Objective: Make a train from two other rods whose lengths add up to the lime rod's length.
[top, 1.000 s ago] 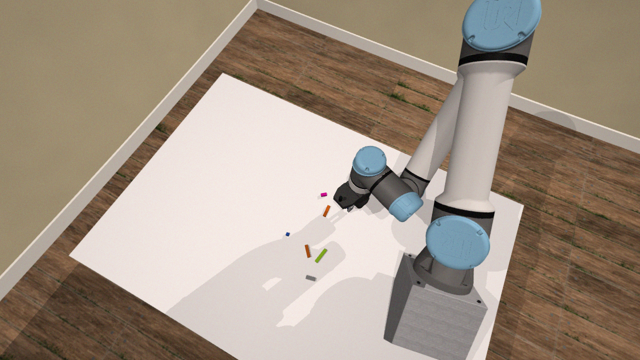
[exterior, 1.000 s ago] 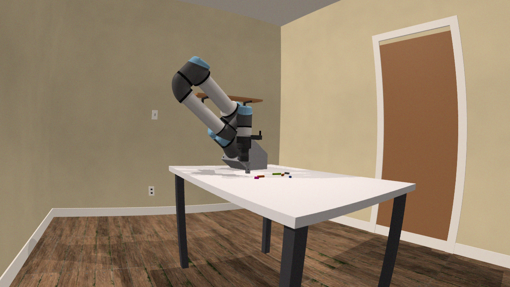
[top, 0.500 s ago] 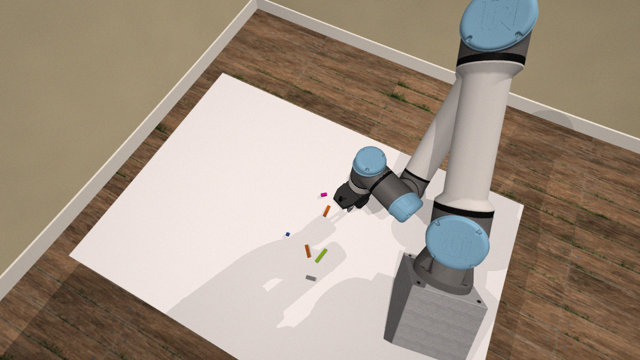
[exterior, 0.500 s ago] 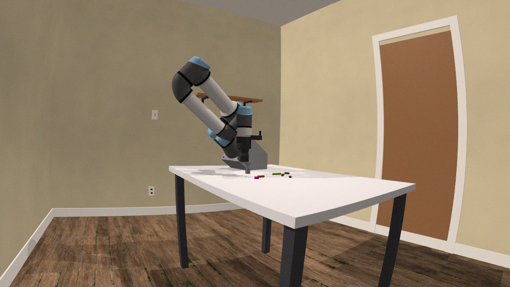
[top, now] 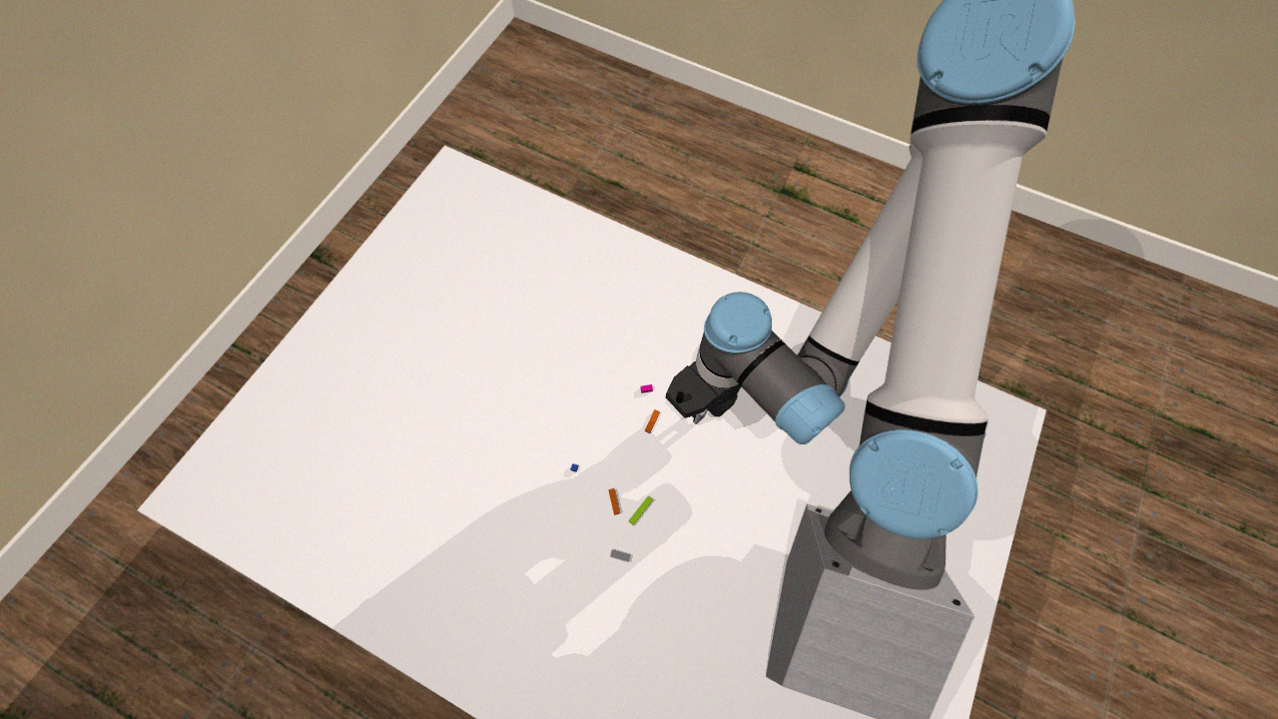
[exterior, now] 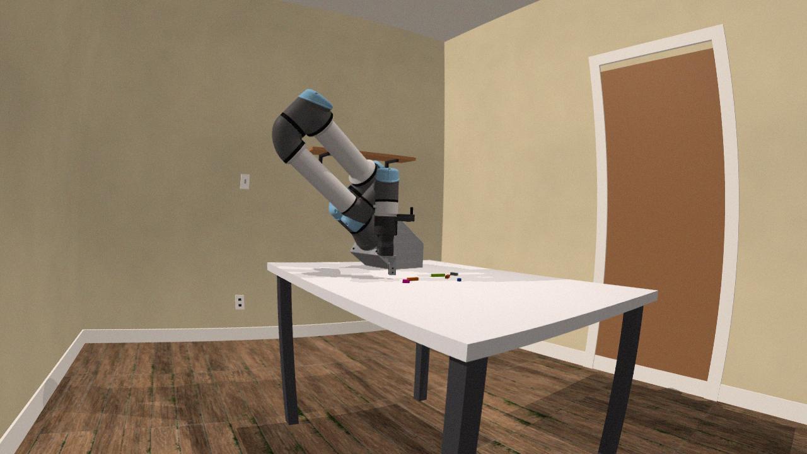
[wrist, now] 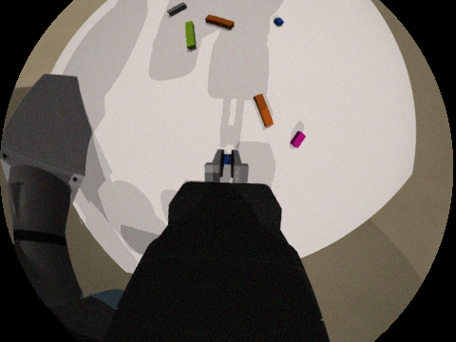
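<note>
My gripper [top: 699, 416] hangs low over the white table, just right of an orange rod [top: 652, 420]. In the wrist view the fingers are shut on a small blue rod [wrist: 227, 158]. The orange rod [wrist: 264, 110] lies flat a short way ahead and to the right of the fingers. A magenta rod [top: 647, 388] lies just to the right of it. The lime rod [top: 640, 510] lies nearer the robot base, beside a second orange rod [top: 613, 500]. A grey rod [top: 621, 555] lies below them. Another blue rod [top: 573, 466] lies alone to the left.
The robot's grey base block [top: 862, 616] stands at the table's right edge. The arm's elbow and forearm [top: 777, 375] reach over the table right of the gripper. The table's edges are far from the rods.
</note>
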Controlling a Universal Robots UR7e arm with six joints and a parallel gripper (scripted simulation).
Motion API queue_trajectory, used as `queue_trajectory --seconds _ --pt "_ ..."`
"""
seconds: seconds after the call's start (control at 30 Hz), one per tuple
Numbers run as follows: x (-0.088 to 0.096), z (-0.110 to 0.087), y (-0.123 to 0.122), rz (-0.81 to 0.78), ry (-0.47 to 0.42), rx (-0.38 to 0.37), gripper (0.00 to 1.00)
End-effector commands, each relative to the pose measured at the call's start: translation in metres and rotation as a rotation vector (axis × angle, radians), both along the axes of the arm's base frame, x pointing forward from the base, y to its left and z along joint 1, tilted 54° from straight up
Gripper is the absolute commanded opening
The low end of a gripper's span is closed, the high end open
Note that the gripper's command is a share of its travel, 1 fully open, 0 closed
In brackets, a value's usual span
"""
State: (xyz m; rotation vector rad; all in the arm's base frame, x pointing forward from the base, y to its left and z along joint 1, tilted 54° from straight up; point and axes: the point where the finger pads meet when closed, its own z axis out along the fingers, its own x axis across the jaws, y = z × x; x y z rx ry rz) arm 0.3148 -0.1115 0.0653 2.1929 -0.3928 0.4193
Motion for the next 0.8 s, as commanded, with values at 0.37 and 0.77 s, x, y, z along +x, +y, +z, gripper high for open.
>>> queue_trajectory --seconds 0.37,0.77 --pt "0.0002 -0.0001 -0.0002 0.000 -0.001 0.000 0.24" --pt "0.0014 -0.0045 -0.0062 0.000 -0.001 0.000 0.24"
